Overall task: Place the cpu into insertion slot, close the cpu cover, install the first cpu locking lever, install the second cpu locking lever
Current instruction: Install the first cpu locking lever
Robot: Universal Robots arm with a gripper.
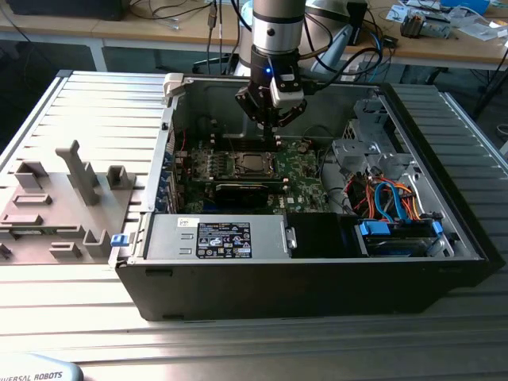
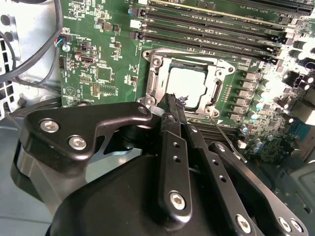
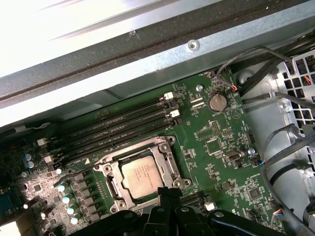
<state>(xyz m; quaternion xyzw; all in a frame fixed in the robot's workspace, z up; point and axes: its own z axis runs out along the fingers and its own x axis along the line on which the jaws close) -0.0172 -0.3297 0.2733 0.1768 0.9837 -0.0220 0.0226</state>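
Note:
The cpu (image 1: 254,164) (image 2: 189,87) (image 3: 142,177) lies flat in the insertion slot (image 3: 165,142) on the green board (image 2: 98,59), silver top up. The cpu cover (image 2: 215,91) (image 3: 114,186) lies down around it as a metal frame. My gripper (image 1: 274,135) (image 2: 172,101) (image 3: 167,191) hangs over one corner of the socket, fingers pressed together, tips right at the frame's edge. A thin metal lever rod (image 2: 226,137) runs off from the socket's neighbouring corner. Another bent rod (image 3: 74,171) lies along the opposite side.
Long black memory slots (image 3: 118,128) (image 2: 211,22) run beside the socket. Inside the open computer case sit a power supply (image 1: 230,238) at the front and a drive bay with blue and orange cables (image 1: 389,198) on the exterior view's right. A grey fixture tray (image 1: 63,198) stands outside on its left.

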